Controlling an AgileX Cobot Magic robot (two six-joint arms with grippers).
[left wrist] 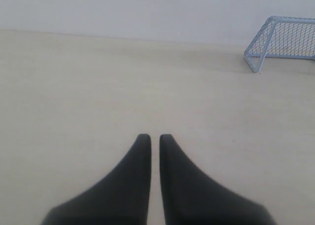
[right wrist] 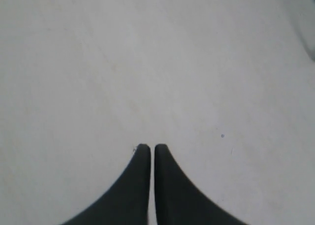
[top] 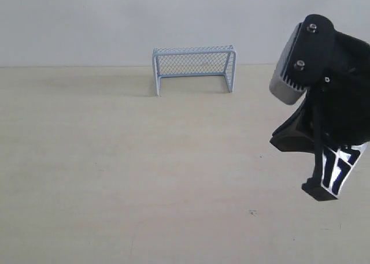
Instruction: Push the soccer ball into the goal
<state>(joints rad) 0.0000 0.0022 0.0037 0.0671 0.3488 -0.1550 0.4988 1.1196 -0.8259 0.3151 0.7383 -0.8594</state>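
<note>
The pale blue-grey goal (top: 193,62) stands upright at the far edge of the table, its mouth facing the near side; part of it also shows in the left wrist view (left wrist: 288,38). The soccer ball shows in no view. My right gripper (top: 319,192) hangs above the table at the right, well to the near right of the goal, fingers slanting down to the left. In its wrist view the right gripper (right wrist: 149,146) is shut with nothing between its fingers, over bare table. My left gripper (left wrist: 154,135) is shut and empty too; it is outside the exterior view.
The beige table (top: 115,171) runs back to a plain white wall (top: 87,21). A tiny dark speck (top: 252,212) lies on the surface near the right gripper. The right arm's bulk (top: 329,90) blocks part of the table's right side.
</note>
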